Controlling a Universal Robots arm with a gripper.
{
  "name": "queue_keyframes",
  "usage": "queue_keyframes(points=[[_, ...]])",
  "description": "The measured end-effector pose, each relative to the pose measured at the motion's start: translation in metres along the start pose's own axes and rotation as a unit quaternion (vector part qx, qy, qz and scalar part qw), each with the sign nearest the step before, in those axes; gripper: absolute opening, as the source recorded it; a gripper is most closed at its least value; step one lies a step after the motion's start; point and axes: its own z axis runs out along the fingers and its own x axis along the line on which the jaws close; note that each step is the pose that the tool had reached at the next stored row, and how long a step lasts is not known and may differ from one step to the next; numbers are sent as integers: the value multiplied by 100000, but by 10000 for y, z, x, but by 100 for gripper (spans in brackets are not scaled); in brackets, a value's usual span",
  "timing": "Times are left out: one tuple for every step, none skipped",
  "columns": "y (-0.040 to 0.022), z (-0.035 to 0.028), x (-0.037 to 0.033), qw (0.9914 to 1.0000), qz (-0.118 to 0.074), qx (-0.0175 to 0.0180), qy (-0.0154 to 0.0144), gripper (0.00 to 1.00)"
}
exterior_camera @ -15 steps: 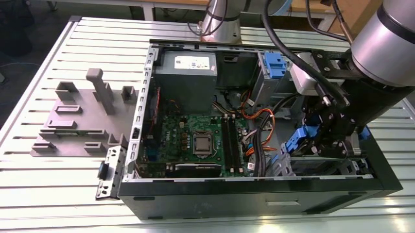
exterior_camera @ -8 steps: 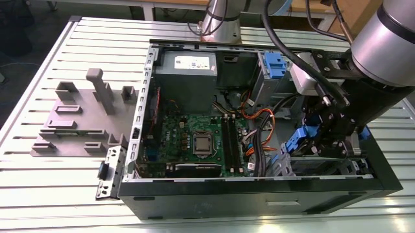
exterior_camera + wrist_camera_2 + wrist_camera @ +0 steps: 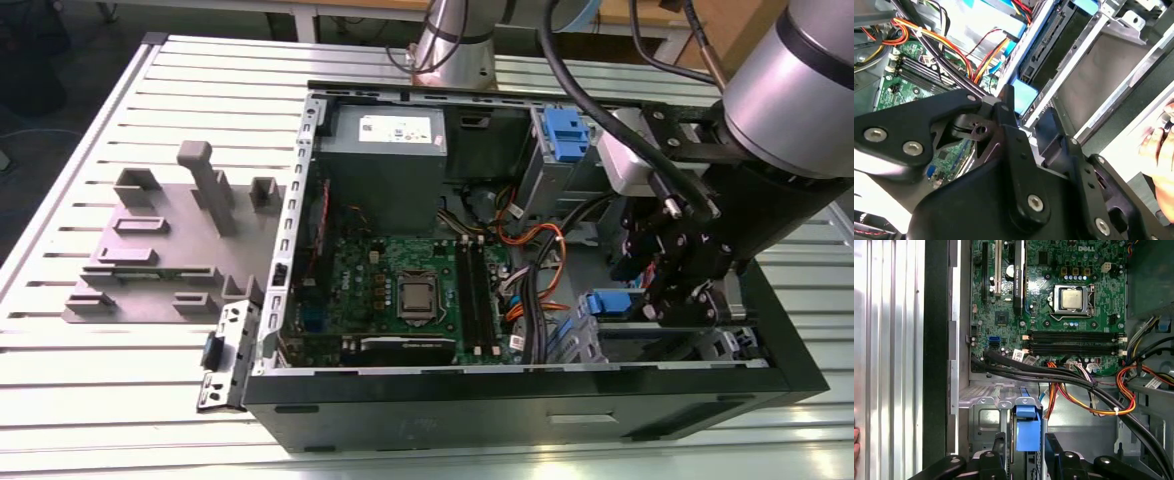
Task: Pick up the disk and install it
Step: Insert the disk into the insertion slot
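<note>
The disk (image 3: 1026, 422) stands on edge in the metal drive cage (image 3: 984, 415) at the front corner of the open computer case (image 3: 534, 400). Only its blue carrier bracket end shows. My gripper (image 3: 1026, 440) reaches down into that corner and is part open around the disk, one black finger on each side of the blue bracket. In the second wrist view the blue bracket of the disk (image 3: 1026, 97) sits against the cage rail, just ahead of my gripper (image 3: 1029, 112). In the exterior view my gripper (image 3: 667, 300) is at the right, beside the blue end of the disk (image 3: 607, 300).
A black cable bundle (image 3: 1054, 375) and orange wires (image 3: 1089, 407) cross between the motherboard (image 3: 1054, 290) and the cage. A second blue caddy (image 3: 561, 135) sits at the case's back. A grey holder block (image 3: 160, 250) lies on the slatted table at the exterior view's left. A person's hand (image 3: 1156, 140) is near the case.
</note>
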Motion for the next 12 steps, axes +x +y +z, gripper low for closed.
queue_keyframes(points=[[0,0,0,100000,-3,0,4,44],[0,0,0,100000,0,1,6,43],[0,0,0,100000,0,3,5,36],[0,0,0,100000,-2,1,8,36],[0,0,0,100000,0,2,8,31],[0,0,0,100000,1,2,7,25],[0,0,0,100000,-2,1,9,19],[0,0,0,100000,-1,0,9,19],[0,0,0,100000,-1,0,11,13],[0,0,0,100000,0,-1,14,11],[0,0,0,100000,-1,1,15,11],[0,0,0,100000,-1,0,16,11]])
